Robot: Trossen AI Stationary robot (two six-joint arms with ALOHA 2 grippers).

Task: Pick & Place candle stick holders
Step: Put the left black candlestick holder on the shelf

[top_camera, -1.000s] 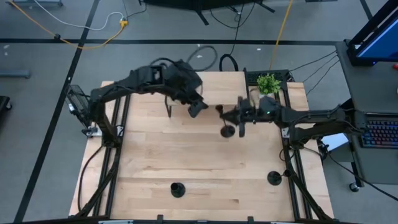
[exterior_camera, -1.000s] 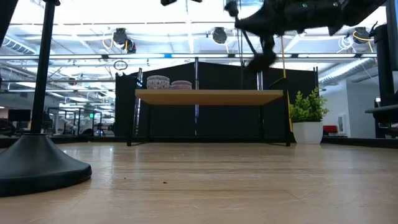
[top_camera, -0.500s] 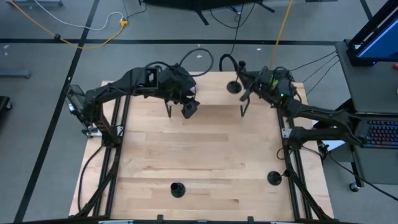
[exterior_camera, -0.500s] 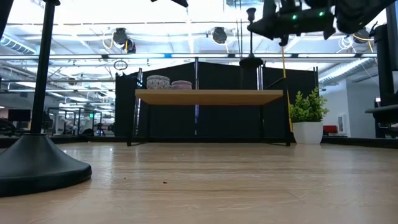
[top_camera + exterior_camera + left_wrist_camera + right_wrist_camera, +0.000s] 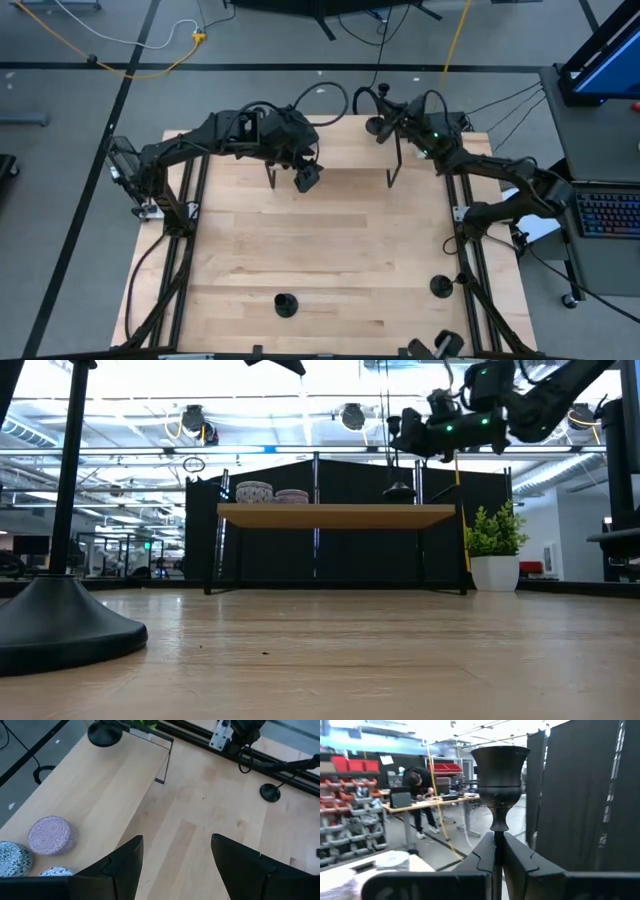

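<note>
Holder (image 5: 499,785) sits clamped by its thin stem in the right pincer (image 5: 498,851), above the shelf's (image 5: 340,148) right end, base just over the board. It looks rigid, light and bottom-heavy; the stem suits pinching. Two more holders (image 5: 286,304) stand on the surface (image 5: 330,250) near the front. Left pincer (image 5: 175,865) hangs released nearby.

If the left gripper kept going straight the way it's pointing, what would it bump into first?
Probably just the bare wooden table. The left gripper, fingers open and empty, looks down at plain wood between them. The lilac candle tin and a candle stick holder sit off to the sides, though depth is hard to judge.
</note>
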